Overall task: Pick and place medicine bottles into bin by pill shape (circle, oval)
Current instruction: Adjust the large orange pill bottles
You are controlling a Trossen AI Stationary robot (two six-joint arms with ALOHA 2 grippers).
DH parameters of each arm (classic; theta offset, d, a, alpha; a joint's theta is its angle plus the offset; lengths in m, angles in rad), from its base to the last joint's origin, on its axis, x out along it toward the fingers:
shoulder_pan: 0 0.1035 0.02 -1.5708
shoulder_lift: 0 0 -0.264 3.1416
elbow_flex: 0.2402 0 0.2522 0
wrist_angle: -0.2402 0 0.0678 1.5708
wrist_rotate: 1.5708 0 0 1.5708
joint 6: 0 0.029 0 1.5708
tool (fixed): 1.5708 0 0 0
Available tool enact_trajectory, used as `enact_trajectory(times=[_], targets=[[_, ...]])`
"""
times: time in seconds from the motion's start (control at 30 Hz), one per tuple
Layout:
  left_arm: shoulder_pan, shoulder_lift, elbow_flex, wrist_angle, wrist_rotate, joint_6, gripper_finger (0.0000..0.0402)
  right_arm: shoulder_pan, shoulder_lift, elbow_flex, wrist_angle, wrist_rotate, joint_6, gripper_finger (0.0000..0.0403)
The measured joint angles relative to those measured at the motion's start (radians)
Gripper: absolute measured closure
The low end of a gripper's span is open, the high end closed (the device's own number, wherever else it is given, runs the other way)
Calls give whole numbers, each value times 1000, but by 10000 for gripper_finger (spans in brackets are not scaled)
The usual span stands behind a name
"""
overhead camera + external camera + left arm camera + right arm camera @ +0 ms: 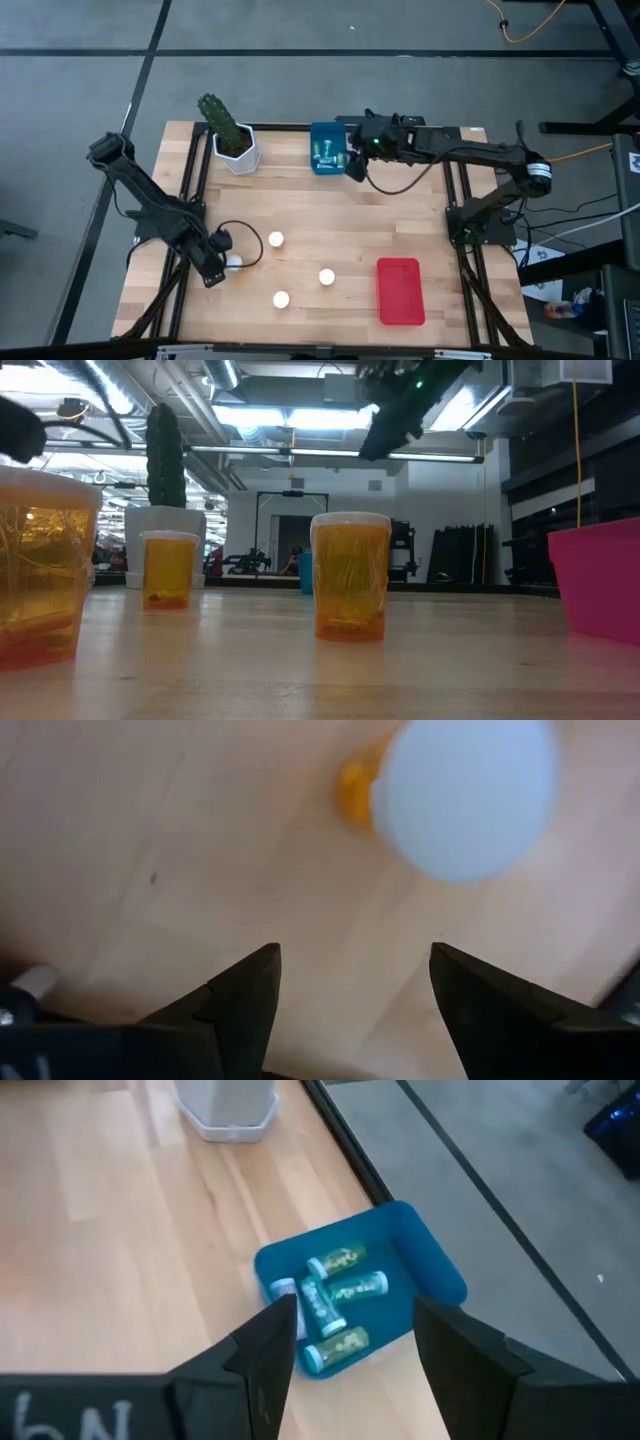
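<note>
The right hand (pixel 352 165) hung above the far middle of the bench (pixel 330 215), just at the right edge of the blue bin (pixel 326 148). Its two fingers (pixel 265 1355) stood apart and held nothing. Below and ahead of them, inside the blue bin, lay five small pale greenish bottles (pixel 335 1305) on their sides, close together and touching one another.

The left hand (pixel 213 268) was low at the near left of the bench, with its fingers (pixel 240 1000) wide apart and empty. Just beside it stood one orange bottle (pixel 234 263) with a white cap; in the left wrist view its cap (pixel 465 795) was a little ahead of the fingers and not between them.

Three more orange bottles stood upright on the bench, well apart from both hands: one (pixel 276 240) right of the left hand and a little farther back, one (pixel 326 277) near the middle, and one (pixel 281 299) at the near side. The red bin (pixel 400 290) lay at the near right, and I could see nothing in it.

A white pot with a cactus (pixel 234 145) stood at the far left, to the left of the blue bin.
</note>
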Motion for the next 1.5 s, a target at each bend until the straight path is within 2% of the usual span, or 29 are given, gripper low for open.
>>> enact_trajectory(times=[0.27, 0.5, 0.67, 0.83, 1.07, 1.5], targets=[[-28, 148, -1, 80, -25, 34, 154, 79, -154, 0, -135, 0, 57, 202], [-31, 247, -1, 101, -222, 138, 154, 177, -266, 0, -181, 0, 88, 202], [-31, 279, -1, 122, -257, 184, 154, 233, -316, 0, -202, 0, 123, 202], [-32, 285, -1, 140, -293, 230, 154, 274, -333, -1, -211, -1, 172, 202], [-29, 284, -1, 220, -461, 359, 154, 316, -326, -2, -218, -1, 229, 202], [59, 287, -1, 409, -526, 562, 154, 392, -323, -2, -217, -1, 270, 202]])
